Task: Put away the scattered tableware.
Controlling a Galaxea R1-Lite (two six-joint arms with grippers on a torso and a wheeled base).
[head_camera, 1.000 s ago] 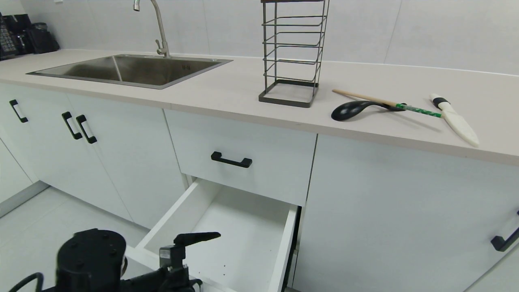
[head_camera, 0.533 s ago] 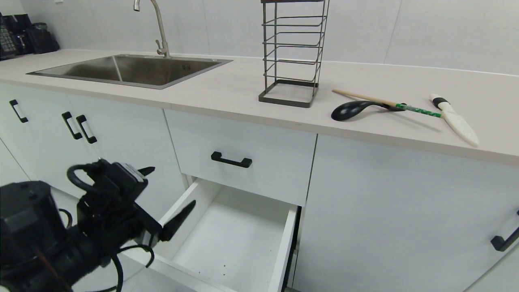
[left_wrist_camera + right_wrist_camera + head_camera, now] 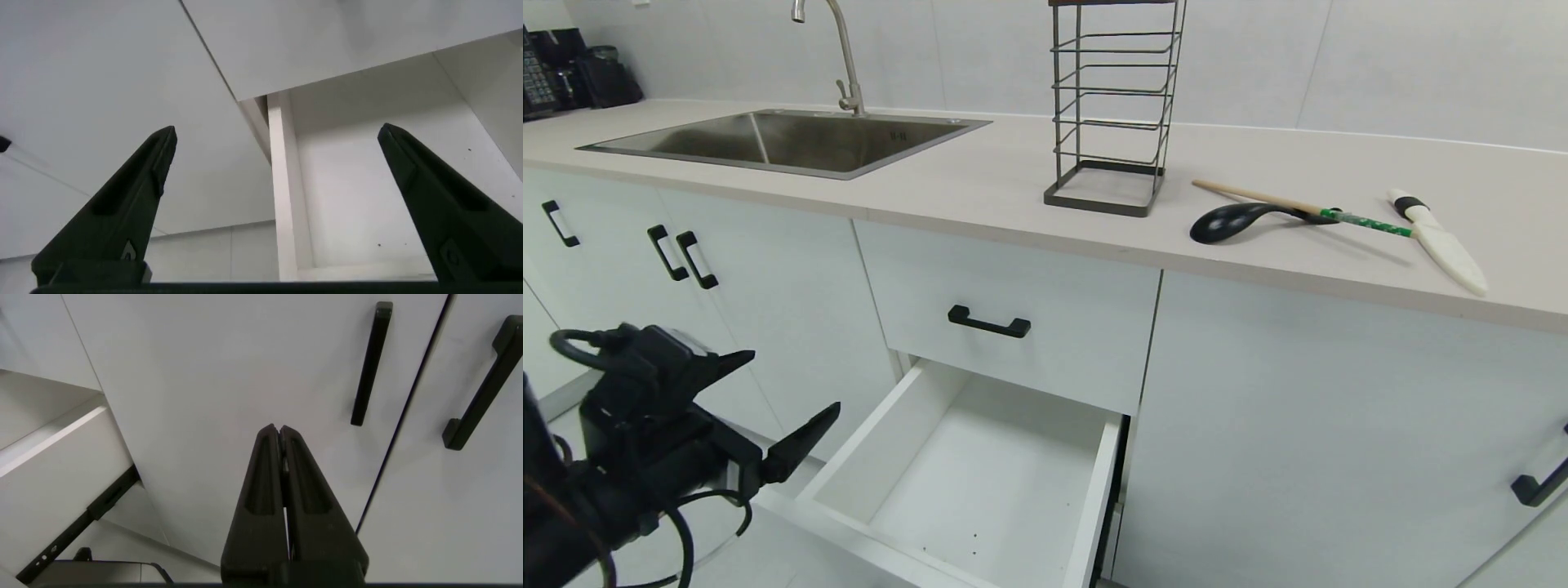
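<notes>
Black spoon with a wooden handle [image 3: 1227, 222] lay sideways, up and right of the pulled-out white drawer [image 3: 988, 474], likely nearer the closed right pincer [image 3: 279, 433] than the wide-spread left pincer [image 3: 791, 381].

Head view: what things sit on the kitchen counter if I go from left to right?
dark appliances → sink → wire rack → black spoon → white knife
</notes>
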